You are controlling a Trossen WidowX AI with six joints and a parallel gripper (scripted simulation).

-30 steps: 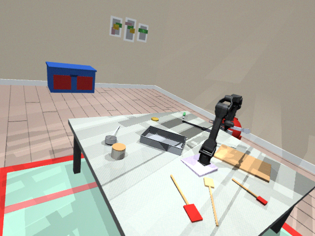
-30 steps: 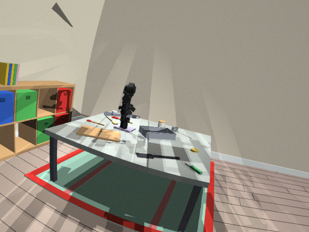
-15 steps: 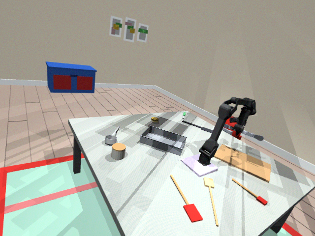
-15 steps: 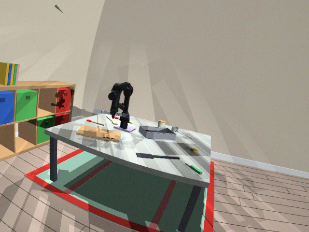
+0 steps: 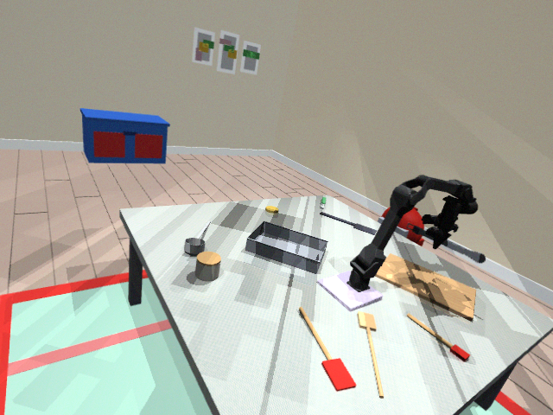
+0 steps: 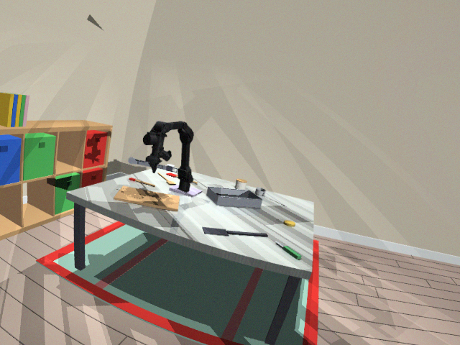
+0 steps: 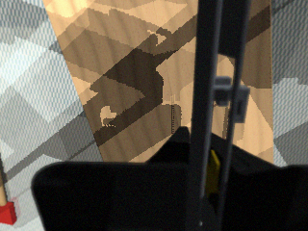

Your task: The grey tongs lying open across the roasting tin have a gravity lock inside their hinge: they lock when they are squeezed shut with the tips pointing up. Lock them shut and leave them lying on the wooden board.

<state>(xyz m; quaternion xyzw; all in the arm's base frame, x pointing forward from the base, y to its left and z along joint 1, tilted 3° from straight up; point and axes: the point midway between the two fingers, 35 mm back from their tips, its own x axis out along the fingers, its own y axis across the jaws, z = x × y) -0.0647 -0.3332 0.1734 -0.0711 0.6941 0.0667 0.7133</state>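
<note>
The grey tongs (image 5: pixel 464 251) (image 6: pixel 143 162) (image 7: pixel 207 72) are in the air, roughly level, above the wooden board (image 5: pixel 455 300) (image 6: pixel 167 204) (image 7: pixel 144 14). My gripper (image 5: pixel 436 239) (image 6: pixel 154 167) (image 7: pixel 190 134) points down and is shut on them. In the wrist view the two arms of the tongs run side by side with a narrow gap between them, joined by a small grey bracket. Whether the lock is engaged cannot be seen. The board lies on the table with only shadows on it. The roasting tin (image 5: pixel 283 258) (image 6: pixel 237 201) stands empty at the table's middle.
Two red-headed spatulas (image 5: pixel 338 373) (image 5: pixel 459 352) and a wooden one (image 5: pixel 366 320) lie near the arm's base. A lidded pot (image 5: pixel 207 268), a small saucepan (image 5: pixel 194 246), a yellow item (image 6: pixel 289 223), a dark long-handled turner (image 6: pixel 246 233) and a green-handled tool (image 6: pixel 291 251) are beyond the tin.
</note>
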